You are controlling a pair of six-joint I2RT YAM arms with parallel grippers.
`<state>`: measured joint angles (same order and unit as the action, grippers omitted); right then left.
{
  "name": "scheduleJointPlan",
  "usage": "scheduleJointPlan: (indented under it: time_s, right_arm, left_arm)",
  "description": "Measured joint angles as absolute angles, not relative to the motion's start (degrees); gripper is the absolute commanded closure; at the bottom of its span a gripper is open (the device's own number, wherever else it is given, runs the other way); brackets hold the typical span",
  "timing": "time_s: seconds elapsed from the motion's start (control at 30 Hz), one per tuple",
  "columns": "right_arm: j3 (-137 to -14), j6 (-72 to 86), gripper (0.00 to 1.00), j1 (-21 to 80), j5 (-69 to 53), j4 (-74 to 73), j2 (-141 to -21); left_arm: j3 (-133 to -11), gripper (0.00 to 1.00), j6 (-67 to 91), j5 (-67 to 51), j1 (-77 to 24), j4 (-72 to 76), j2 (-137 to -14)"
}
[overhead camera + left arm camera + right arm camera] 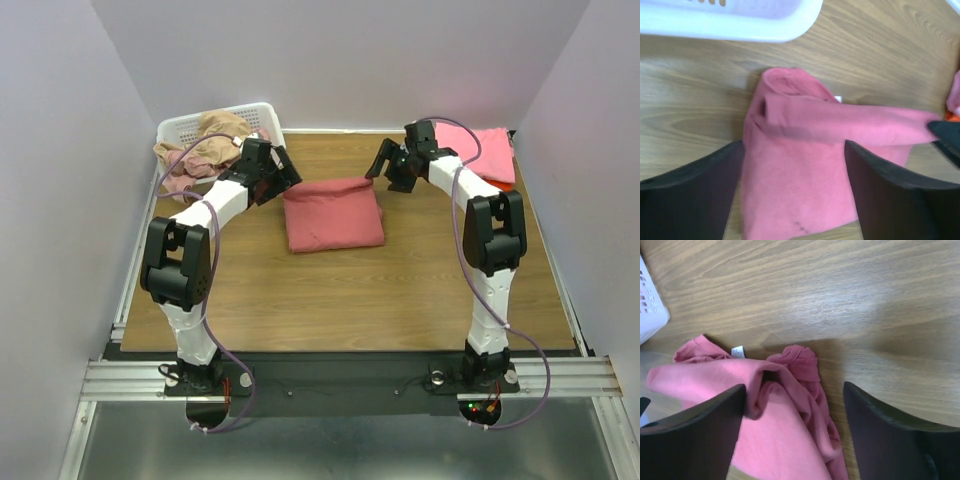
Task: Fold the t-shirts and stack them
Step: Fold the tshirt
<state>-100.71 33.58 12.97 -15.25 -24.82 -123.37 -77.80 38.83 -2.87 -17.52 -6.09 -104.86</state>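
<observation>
Folded dusty red shirt lay flat in the middle of the table, left claw stood wide by its far left corner, right claw wide by its far right corner, neither gripping cloth.

Left fingers spread wide, pointing down, right fingers likewise

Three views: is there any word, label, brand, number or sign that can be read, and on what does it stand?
No text can be read in any view.
White tag on the red shirt: too small and blurred to read.
Basket: no lettering shows.
</observation>
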Motion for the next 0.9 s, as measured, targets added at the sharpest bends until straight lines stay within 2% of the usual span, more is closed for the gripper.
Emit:
scheduleJointPlan:
  time_s: [0.17, 0.53, 0.9]
  right_arm:
    - [-99.07, 31.73, 0.00, 12.71, -15.40, -24.43, -122.72]
    - [-88.97, 26.04, 0.00, 12.82, -15.53, -24.32, -116.57]
    - [-83.02, 24.86, 0.00, 14.02, -18.33, -22.79, -100.84]
  left_arm:
    - [-77.32, 0.02, 37.85, -4.49, -17.61, -6.42, -103.90]
    - [-68.99, 0.02, 36.99, -4.43, -19.62, -6.70, -90.24]
    - [-63.40, 0.02, 37.04, -4.54, -21.30, -5.61, -87.31]
